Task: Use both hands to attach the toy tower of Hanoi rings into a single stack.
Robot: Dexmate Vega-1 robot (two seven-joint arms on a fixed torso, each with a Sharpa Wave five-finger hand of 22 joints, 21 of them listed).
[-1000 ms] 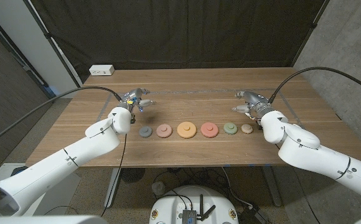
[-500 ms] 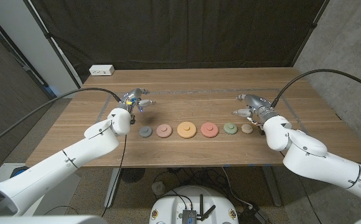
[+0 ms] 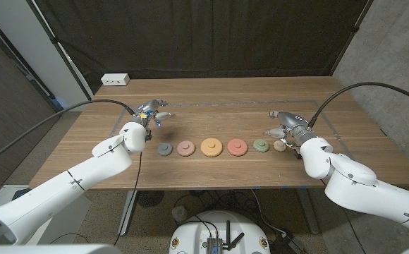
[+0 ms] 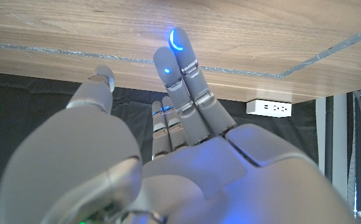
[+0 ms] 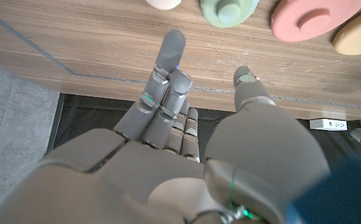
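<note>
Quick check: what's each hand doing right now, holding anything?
Left hand: open, holding nothing, behind the grey ring.
Right hand: open, holding nothing, beside the beige ring.

A wooden table [image 3: 211,106] spans the middle of the frame, a thin taped line running across its far half. Six toy rings lie in a row at its centre: grey ring [image 3: 164,149], pink ring [image 3: 185,148], orange ring [image 3: 211,147], red ring [image 3: 237,147], green ring [image 3: 261,146] and beige ring [image 3: 280,146]. A white power strip [image 3: 115,80] sits at the upper-left corner.
</note>
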